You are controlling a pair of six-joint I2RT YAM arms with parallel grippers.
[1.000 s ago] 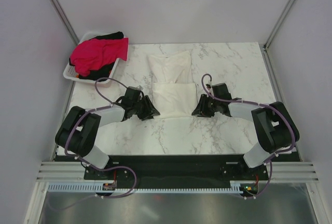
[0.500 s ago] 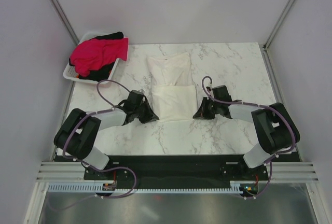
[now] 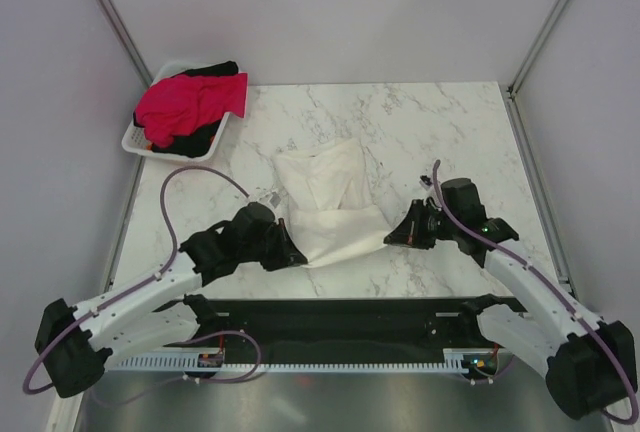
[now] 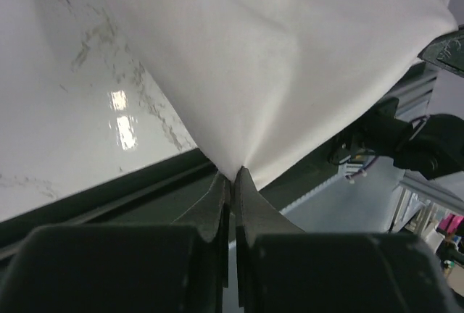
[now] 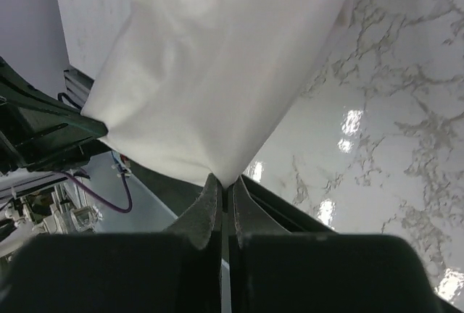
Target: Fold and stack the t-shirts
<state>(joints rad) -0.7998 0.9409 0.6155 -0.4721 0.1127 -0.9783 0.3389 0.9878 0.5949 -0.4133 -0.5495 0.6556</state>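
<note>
left end effector: its two fingers are pressing together on the near left corner of the white t-shirt; in the left wrist view the cloth is fanning out from the closed tips.
right end effector: it is clamping the near right corner of the same shirt, and the fingers are meeting on a point of cloth.
white t-shirt: it is lying folded in the middle of the tabletop; the far part is resting on the marble, and the near edge is stretching between the two end effectors, close to the near edge of the tabletop.
red-pink t-shirt: it is lying crumpled on top in the white basket at the far left corner.
black t-shirt: it is showing under and behind the red-pink one, in the same basket.
</note>
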